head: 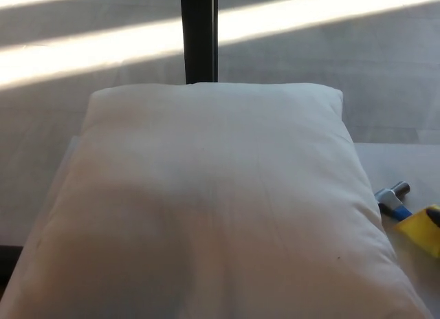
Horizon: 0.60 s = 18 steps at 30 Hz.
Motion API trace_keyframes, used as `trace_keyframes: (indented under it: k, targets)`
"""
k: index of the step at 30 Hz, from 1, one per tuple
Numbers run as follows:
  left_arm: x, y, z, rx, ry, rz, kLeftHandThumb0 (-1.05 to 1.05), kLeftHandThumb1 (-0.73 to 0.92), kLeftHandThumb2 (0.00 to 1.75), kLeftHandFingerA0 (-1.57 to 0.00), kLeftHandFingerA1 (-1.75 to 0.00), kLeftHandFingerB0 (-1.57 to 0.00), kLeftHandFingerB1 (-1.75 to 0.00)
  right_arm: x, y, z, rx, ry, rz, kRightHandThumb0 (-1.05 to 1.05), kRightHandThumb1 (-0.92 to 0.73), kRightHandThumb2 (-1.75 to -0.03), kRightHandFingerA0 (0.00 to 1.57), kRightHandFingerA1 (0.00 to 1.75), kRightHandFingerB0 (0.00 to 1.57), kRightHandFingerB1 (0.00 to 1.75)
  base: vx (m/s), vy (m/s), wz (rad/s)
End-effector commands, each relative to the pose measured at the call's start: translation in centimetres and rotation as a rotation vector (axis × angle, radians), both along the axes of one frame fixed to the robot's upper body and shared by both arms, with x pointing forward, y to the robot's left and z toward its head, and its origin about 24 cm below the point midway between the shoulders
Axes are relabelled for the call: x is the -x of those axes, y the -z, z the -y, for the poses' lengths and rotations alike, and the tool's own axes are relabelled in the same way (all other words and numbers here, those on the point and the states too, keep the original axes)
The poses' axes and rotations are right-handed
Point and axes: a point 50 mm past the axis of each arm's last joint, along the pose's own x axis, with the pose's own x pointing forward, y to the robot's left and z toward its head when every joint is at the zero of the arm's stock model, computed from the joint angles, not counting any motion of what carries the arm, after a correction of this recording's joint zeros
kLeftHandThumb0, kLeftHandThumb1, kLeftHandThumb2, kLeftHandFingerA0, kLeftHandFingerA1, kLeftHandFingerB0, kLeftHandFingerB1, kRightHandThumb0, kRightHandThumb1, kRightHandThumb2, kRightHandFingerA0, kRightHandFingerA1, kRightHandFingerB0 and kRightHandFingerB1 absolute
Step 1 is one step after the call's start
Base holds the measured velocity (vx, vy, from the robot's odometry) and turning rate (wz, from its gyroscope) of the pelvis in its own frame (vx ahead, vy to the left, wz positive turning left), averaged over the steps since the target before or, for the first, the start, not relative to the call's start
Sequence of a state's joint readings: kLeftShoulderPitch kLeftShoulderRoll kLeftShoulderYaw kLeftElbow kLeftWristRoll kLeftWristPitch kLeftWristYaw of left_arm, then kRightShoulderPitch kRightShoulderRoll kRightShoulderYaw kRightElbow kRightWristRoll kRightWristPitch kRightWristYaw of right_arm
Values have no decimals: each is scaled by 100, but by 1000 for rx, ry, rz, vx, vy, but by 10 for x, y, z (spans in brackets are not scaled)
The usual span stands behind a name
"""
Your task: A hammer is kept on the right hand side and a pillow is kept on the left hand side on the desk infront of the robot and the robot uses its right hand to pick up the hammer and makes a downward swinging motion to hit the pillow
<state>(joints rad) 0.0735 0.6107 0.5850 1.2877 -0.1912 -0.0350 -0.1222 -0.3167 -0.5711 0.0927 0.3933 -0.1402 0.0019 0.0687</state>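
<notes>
A large white pillow (pixel 213 202) fills most of the head view, lying on the white desk (pixel 405 161) and covering its left and middle. To its right lies the hammer (pixel 402 210), its metal head pointing up-left, with a blue neck and a yellow handle that runs off the right edge. A small dark tip, seemingly of my right hand (pixel 435 213), shows at the picture's right edge just over the yellow handle; too little of it is visible to tell its state. My left hand is out of sight.
A black post (pixel 199 34) stands upright behind the pillow. Beyond the desk is grey floor crossed by bright bands of sunlight. A strip of bare desk shows to the right of the pillow, around the hammer.
</notes>
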Motion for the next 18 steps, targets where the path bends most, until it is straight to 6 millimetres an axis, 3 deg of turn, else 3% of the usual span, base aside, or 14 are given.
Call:
trace_keyframes:
  k: [1, 2, 7, 8, 16, 18]
  targets:
    - [4, -5, -4, -10, -16, 19, -57, 63, 59, -72, -64, -64, -51, -5, 5, 9, 145, -2, -132, -79, -50, -87, 3, 40, 11, 41, 0, 0, 0]
    - [4, -4, -4, -8, -17, 19, -58, 62, 59, -72, -64, -63, -51, -6, 3, 8, 143, -2, -136, -73, -49, -83, 7, 49, 16, 41, 0, 0, 0]
    - [5, -4, -4, 10, -16, 28, -57, 63, 59, -70, -64, -65, -53, -17, -2, 5, 144, 19, -145, -69, -48, -82, 13, 50, 19, 42, 0, 0, 0]
    - [5, -4, -4, 10, -15, 27, -57, 63, 59, -68, -62, -64, -52, -19, -2, 5, 153, 26, -148, -67, -59, -59, 18, 44, 27, 30, 0, 0, 0]
    - [4, -3, -3, 4, 5, 9, -59, 64, 59, -70, -61, -60, -48, -34, -3, 2, 184, 59, -161, -66, -60, -58, 19, 49, 29, 30, 0, 0, 0]
    - [4, -4, -3, 4, 14, 1, -60, 64, 59, -69, -62, -62, -49, -36, -1, 0, 72, 89, -166, -61, -60, -58, 21, 48, 29, 31, 0, 0, 0]
